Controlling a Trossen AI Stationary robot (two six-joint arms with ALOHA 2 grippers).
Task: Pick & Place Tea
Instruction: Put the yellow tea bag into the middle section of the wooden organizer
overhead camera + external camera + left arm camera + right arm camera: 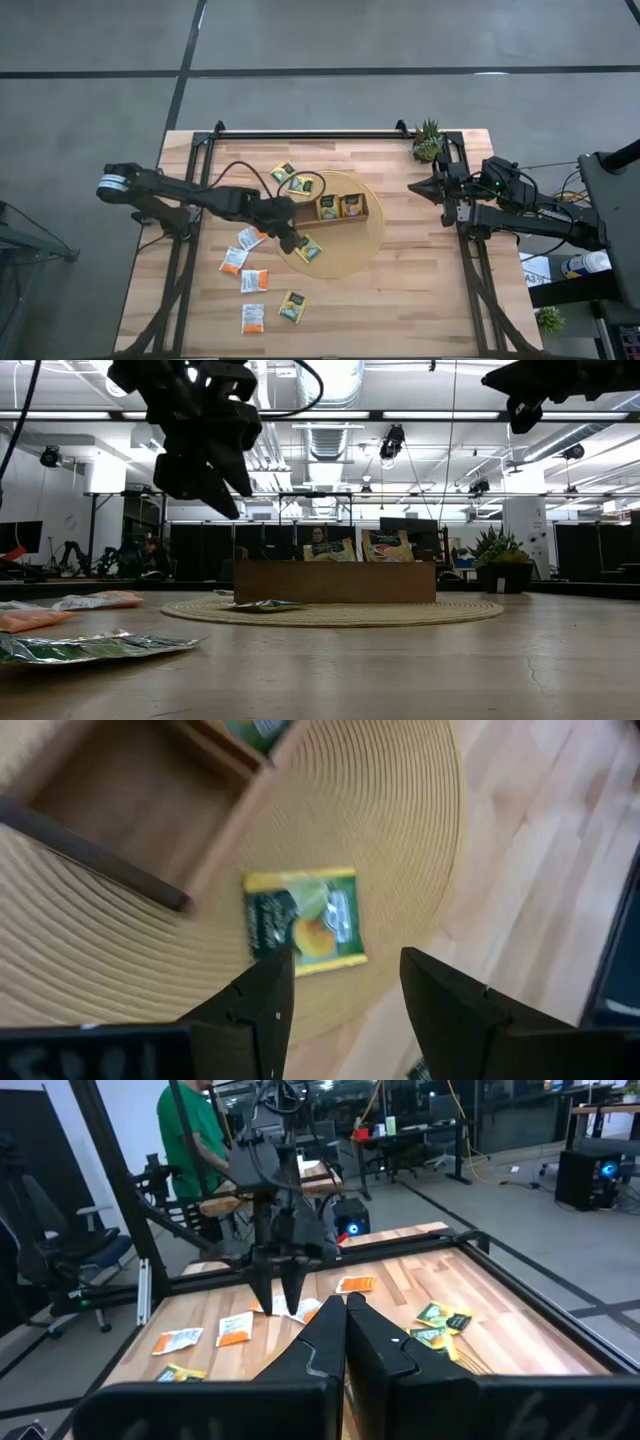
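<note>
The work surface is a light wooden table (pixel 400 290) carrying a round woven mat (pixel 365 245) and a brown wooden tray (pixel 335 215). A potted plant (pixel 428 140) stands at the far right corner. Beyond the table lies a grey floor; a person in a green shirt (pixel 185 1135) stands in the room. The left gripper (pixel 296 243) hovers with fingers spread, empty, above a yellow-green tea sachet (pixel 305 920) lying flat on the mat beside the tray. The right gripper (pixel 415 187) waits closed at the right edge
</note>
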